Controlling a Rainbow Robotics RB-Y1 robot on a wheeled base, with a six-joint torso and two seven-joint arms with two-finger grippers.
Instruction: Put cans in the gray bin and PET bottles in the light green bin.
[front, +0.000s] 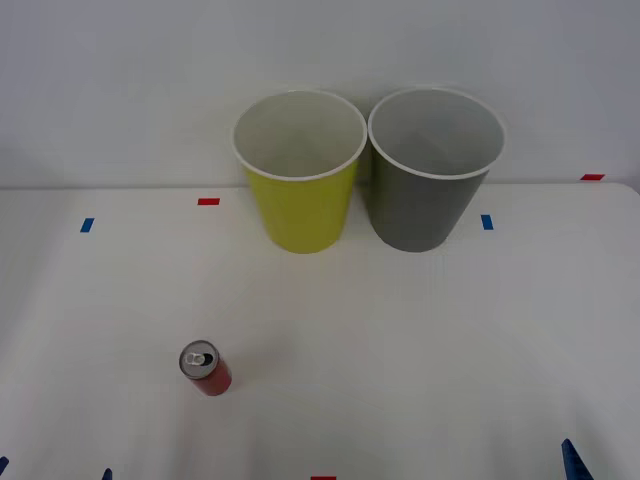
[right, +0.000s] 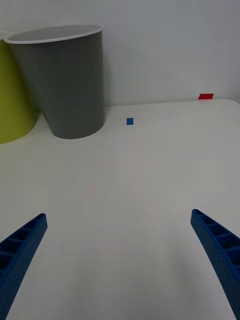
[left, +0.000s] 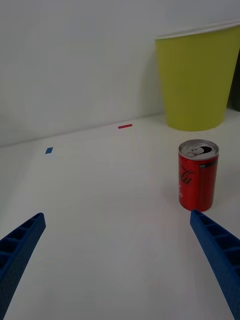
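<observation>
Front view: white table (front: 420, 340) w/ two tall tapered bins standing upright side by side at the far edge, against a pale wall. Light green bin (front: 300, 170) sits on the robot's left, gray bin (front: 432, 170) on the right; rims nearly touching, both w/ white rims, insides look bare as far as can be seen. Can (front: 205, 367) is small, red, silver top w/ pull tab, standing upright on the table nearer the robot and to the left, well apart from both bins, in front-left of the light green bin. Small red & blue tape marks dotted around the tabletop. Left gripper (left: 117, 260) low over the table near the robot's edge; left wrist view has its blue ribbed fingers (left: 20, 245) spread wide at both corners, jaws released, nothing between them. Can (left: 198, 174) stands just ahead of one fingertip, not touching, w/ light green bin (left: 197, 80) farther behind it. Right gripper (right: 119, 255) also low over bare table on the right side, blue fingers (right: 217, 245) spread wide, jaws released, holding nothing; gray bin (right: 65, 80) ahead of it, light green bin (right: 12, 95) beside that bin at the picture's edge.
</observation>
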